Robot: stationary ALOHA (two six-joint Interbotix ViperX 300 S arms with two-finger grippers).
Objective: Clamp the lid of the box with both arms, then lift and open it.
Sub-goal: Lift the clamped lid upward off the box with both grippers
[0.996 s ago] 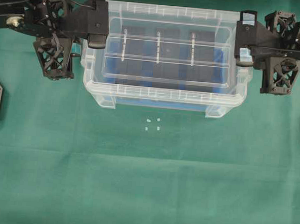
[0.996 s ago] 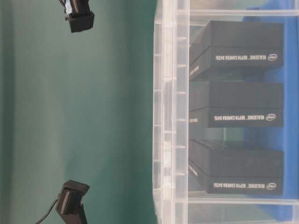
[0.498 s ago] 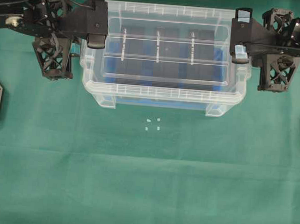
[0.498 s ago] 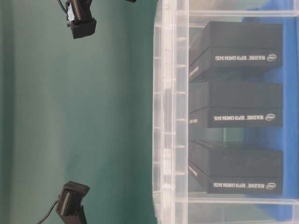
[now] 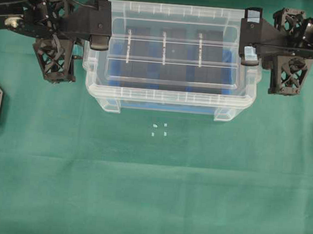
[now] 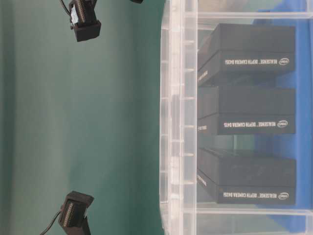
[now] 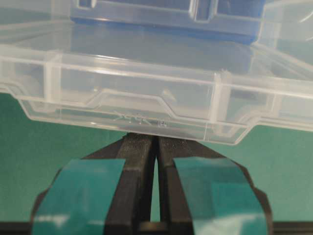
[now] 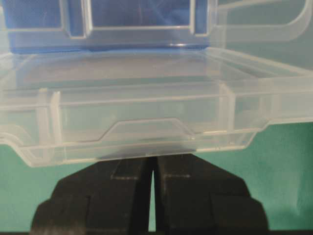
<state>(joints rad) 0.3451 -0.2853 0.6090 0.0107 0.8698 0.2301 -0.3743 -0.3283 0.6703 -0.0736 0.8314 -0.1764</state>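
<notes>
At both short ends of the box (image 5: 169, 99), I see my end effectors closed by the lid (image 5: 174, 59): the left end effector (image 7: 156, 147) is shut on nothing under its rim, the right end effector (image 8: 152, 169) likewise. On the green counter (image 5: 150, 192), the lid sits over the box, above black boxes (image 6: 249, 115).

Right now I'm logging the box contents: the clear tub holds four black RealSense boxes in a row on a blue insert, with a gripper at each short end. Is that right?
Not quite: the clear tub holds three black RealSense boxes, not four. The table-level view shows all three side by side. The rest stands: they sit on the blue insert, with the left gripper and right gripper at the short ends.
</notes>
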